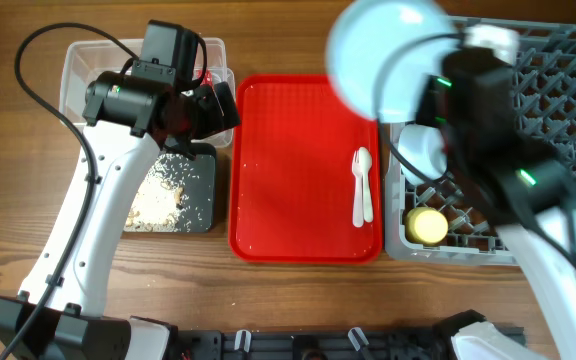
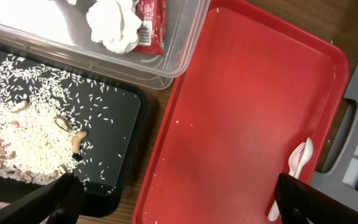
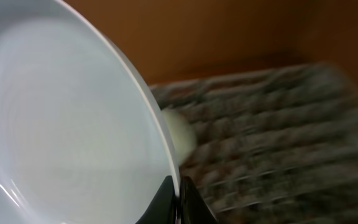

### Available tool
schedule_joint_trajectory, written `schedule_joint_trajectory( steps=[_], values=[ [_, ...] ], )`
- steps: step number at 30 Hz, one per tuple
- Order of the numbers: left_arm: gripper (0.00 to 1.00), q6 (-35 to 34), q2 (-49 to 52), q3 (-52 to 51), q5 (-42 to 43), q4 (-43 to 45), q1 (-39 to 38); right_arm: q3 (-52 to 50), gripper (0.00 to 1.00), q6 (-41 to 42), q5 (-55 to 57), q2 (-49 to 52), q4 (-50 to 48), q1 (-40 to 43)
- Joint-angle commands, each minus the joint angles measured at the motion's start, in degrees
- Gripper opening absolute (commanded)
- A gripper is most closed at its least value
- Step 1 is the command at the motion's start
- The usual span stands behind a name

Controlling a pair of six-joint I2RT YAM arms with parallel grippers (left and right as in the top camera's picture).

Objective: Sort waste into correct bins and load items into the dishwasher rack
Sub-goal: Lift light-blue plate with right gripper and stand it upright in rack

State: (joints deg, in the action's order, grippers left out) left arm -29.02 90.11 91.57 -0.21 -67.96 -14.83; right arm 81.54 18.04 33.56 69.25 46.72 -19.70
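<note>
The counter [image 1: 288, 290] is brown, grained wood, and the red tray [image 1: 288, 170] is smooth, slightly glossy plastic. At upper left the clear tub [image 1: 76, 62] is translucent plastic holding crumpled paper tissue [image 2: 114, 25], and the black tray [image 2: 126, 107] looks matt. The pale blue plate [image 3: 61, 118] is smooth and glossy, the rack [image 1: 558, 60] grey plastic.

Left white arm [image 1: 98, 230] stretched forward from the near edge, black wrist angled downward, left claw [image 2: 178, 186] spread wide, fingers [image 2: 48, 202] far apart. Right arm [image 1: 553, 250] raised high, right claw [image 3: 179, 194] pinched tight on rim of pale blue round plate [image 3: 61, 124], held steeply tilted.
</note>
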Motion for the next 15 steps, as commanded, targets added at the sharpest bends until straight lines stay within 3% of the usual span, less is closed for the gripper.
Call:
schedule_joint_trajectory(
  steps=[1,5,10,15],
  values=[
    [1.0,0.2,-0.4,0.6,-1.0,0.0,0.2,0.4,0.04,-15.8,20.2,-2.9,0.3,4.1],
    [1.0,0.2,-0.4,0.6,-1.0,0.0,0.2,0.2,0.04,-26.1,25.1,-2.0,0.2,9.9],
    [1.0,0.2,-0.4,0.6,-1.0,0.0,0.2,0.2,0.04,-30.6,25.5,1.9,-1.7,17.1],
    [1.0,0.2,-0.4,0.6,-1.0,0.0,0.2,0.2,0.04,-40.8,25.5,7.7,-8.1,20.4]
  ],
)
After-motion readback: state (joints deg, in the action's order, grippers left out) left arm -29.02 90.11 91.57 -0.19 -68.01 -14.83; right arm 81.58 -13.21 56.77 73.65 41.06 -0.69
